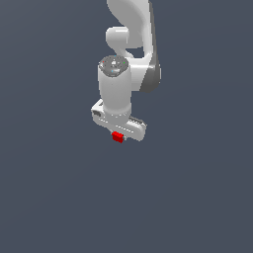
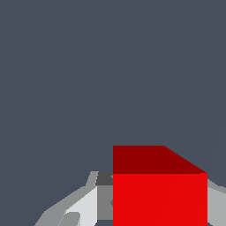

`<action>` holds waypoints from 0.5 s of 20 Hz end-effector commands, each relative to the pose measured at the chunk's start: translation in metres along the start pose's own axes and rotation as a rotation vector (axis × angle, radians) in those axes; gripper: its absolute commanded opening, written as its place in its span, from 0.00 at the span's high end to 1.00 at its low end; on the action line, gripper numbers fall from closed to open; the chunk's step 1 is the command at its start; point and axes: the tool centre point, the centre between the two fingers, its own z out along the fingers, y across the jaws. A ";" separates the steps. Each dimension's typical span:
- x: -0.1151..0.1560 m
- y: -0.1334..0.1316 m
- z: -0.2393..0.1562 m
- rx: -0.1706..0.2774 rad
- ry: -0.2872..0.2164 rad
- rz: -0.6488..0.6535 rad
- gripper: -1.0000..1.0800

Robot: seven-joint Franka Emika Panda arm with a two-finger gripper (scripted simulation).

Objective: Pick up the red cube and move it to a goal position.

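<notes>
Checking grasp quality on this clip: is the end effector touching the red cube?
Touching. In the wrist view the red cube sits flush between the fingers of the end effector; the exterior view shows it directly under the hand.

A bare simulated workspace: a white Panda arm [image 1: 129,44] rendered against a flat, featureless slate-grey backdrop, with flat-shaded surfaces and no furniture, walls or room fittings to place it.

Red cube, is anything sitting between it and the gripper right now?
Nothing visible does. The red cube sits directly under the gripper, and in the wrist view the cube lies between the fingers. No other object shows in either view; no goal marker is visible.
</notes>
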 end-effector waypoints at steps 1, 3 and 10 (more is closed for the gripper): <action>0.007 0.002 -0.028 -0.001 0.000 0.001 1.00; 0.012 0.004 -0.049 -0.001 0.000 0.001 1.00; 0.030 0.008 -0.120 -0.001 0.000 0.001 1.00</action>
